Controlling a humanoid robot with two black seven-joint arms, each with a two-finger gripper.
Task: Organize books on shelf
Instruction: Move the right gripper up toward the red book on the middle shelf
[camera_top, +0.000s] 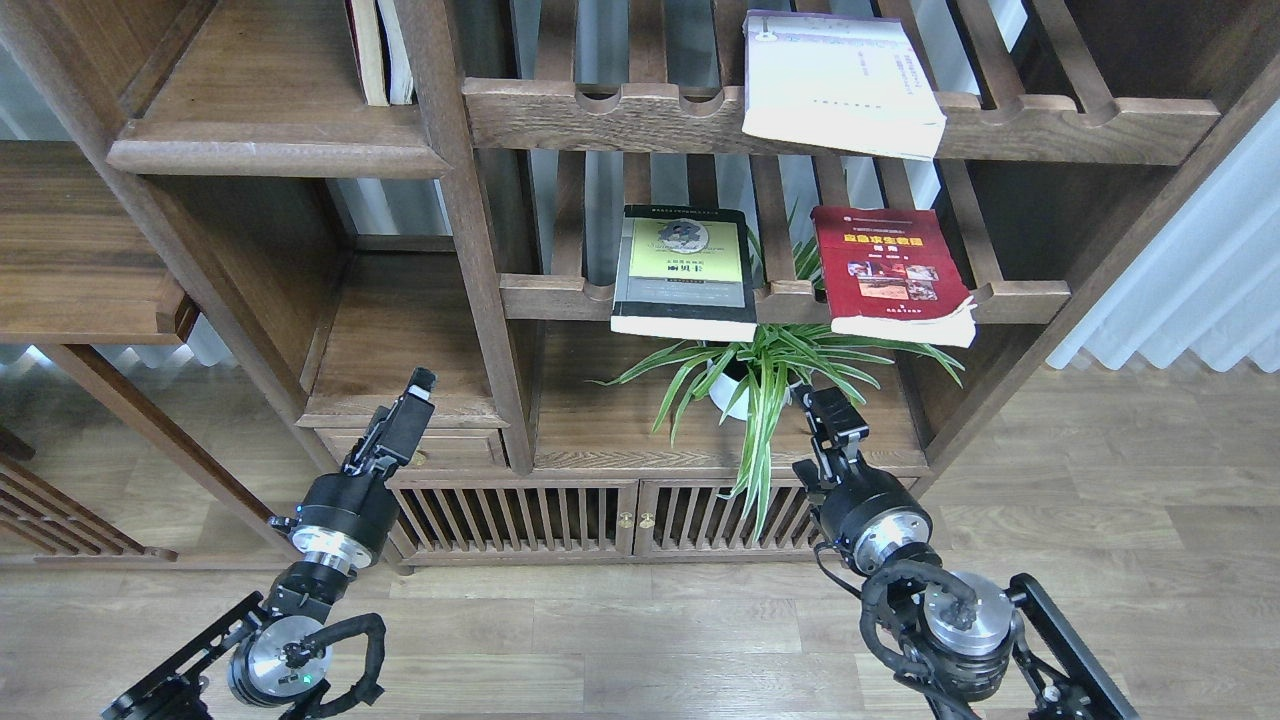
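A white book (840, 85) lies flat on the upper slatted rack, its corner hanging over the front rail. On the lower slatted rack lie a black-grey book with a yellow-green panel (685, 270) and, to its right, a red book (890, 270). The solid shelf (270, 150) with a rounded front edge is at the upper left. My left gripper (415, 395) hovers low in front of the left compartment. My right gripper (825, 405) is below the red book, beside the plant. Both are dark and seen lengthwise, and neither holds anything.
Two thin books (380, 50) stand upright at the right end of the solid shelf. A spider plant in a white pot (735, 395) sits under the lower rack, its leaves spreading near my right gripper. A slatted cabinet (620, 515) closes off the bottom. White curtains (1200, 290) hang at right.
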